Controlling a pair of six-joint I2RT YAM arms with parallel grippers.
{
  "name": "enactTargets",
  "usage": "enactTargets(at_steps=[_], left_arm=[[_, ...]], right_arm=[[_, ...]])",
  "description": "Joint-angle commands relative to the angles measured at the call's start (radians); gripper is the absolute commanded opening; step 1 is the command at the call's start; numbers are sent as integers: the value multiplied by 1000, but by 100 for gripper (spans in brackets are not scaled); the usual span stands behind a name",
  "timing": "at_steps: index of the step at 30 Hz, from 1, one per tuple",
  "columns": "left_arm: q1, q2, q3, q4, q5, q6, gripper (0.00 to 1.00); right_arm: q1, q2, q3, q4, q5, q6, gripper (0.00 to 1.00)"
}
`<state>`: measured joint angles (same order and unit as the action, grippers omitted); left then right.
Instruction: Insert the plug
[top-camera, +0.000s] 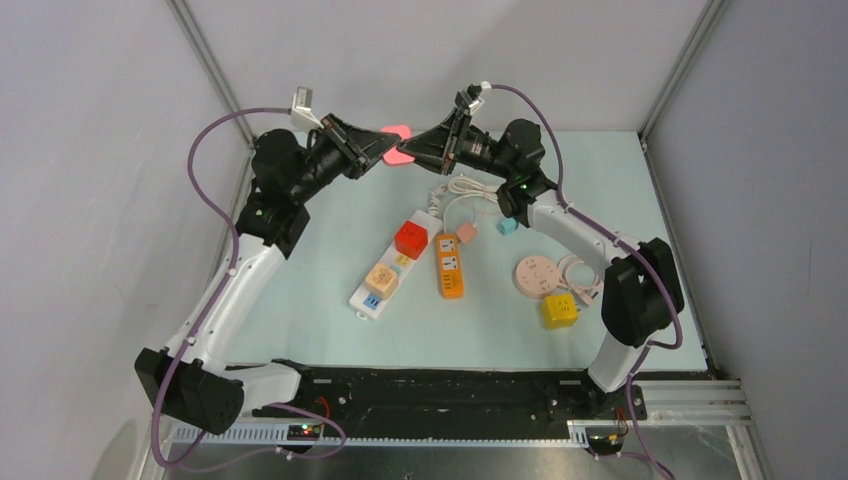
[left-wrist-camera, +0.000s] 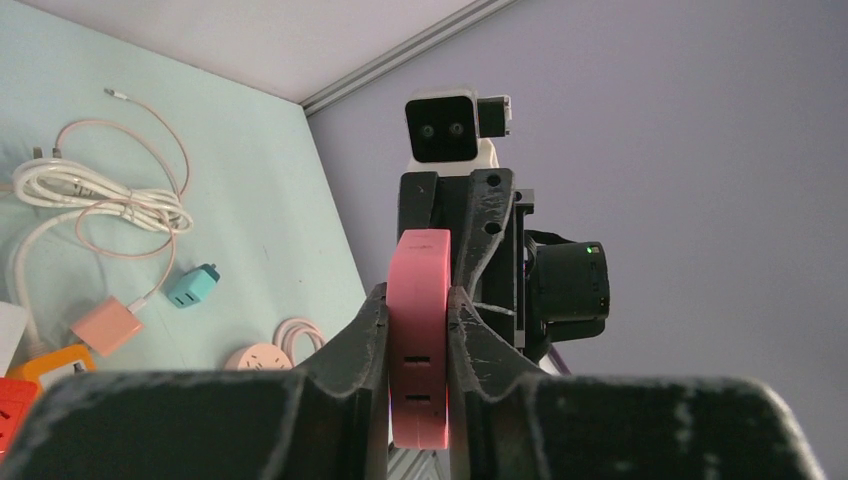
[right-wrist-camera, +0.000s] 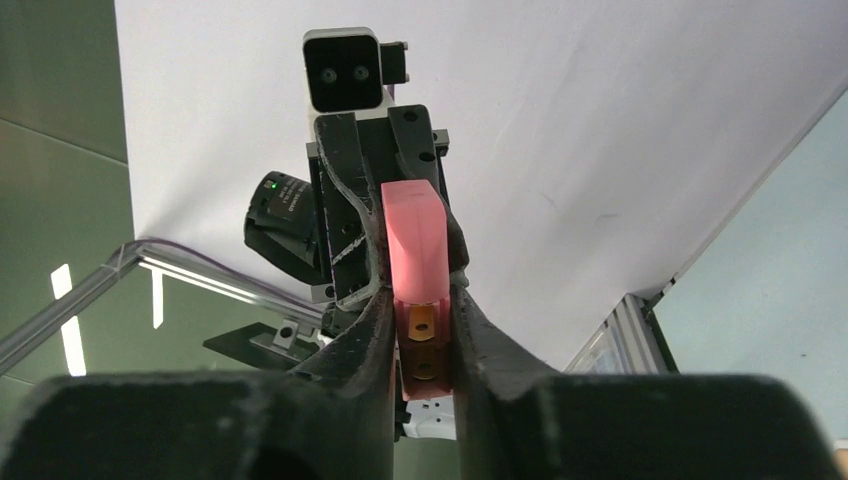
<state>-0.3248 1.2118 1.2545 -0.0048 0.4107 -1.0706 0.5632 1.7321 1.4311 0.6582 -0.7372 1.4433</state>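
A pink plug block (top-camera: 398, 143) hangs in the air over the far edge of the table, held between both grippers. My left gripper (top-camera: 383, 150) is shut on it. In the left wrist view (left-wrist-camera: 418, 330) the block (left-wrist-camera: 418, 300) shows a face with two slots. My right gripper (top-camera: 413, 148) is shut on it from the other side. In the right wrist view (right-wrist-camera: 425, 330) the block (right-wrist-camera: 415, 240) shows two brass prongs (right-wrist-camera: 420, 322) facing the camera. The white power strip (top-camera: 388, 268) lies mid-table below, apart from both grippers.
On the strip sit a red cube (top-camera: 411, 239) and a peach cube (top-camera: 381, 279). An orange strip (top-camera: 449, 264), a round pink socket (top-camera: 537, 273), a yellow cube (top-camera: 559, 310), a teal adapter (top-camera: 507, 226), a pink adapter (top-camera: 467, 232) and a coiled white cable (top-camera: 462, 187) lie around it.
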Motion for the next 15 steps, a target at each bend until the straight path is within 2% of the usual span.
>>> enactTargets(at_steps=[1,2,8,15], left_arm=[[-9,-41,4,-21,-26,158,0],[-9,-43,12,-59,-34,197,0],[9,-52,62,-191,-36,320,0],[39,-42,64,-263,16,360,0]], right_arm=[[0,-57,15,-79,11,-33,30],[-4,-61,5,-87,11,-38,36],[-77,-97,-49,-94,11,-45,44],[-147,-122,-98,-83,-5,-64,43]])
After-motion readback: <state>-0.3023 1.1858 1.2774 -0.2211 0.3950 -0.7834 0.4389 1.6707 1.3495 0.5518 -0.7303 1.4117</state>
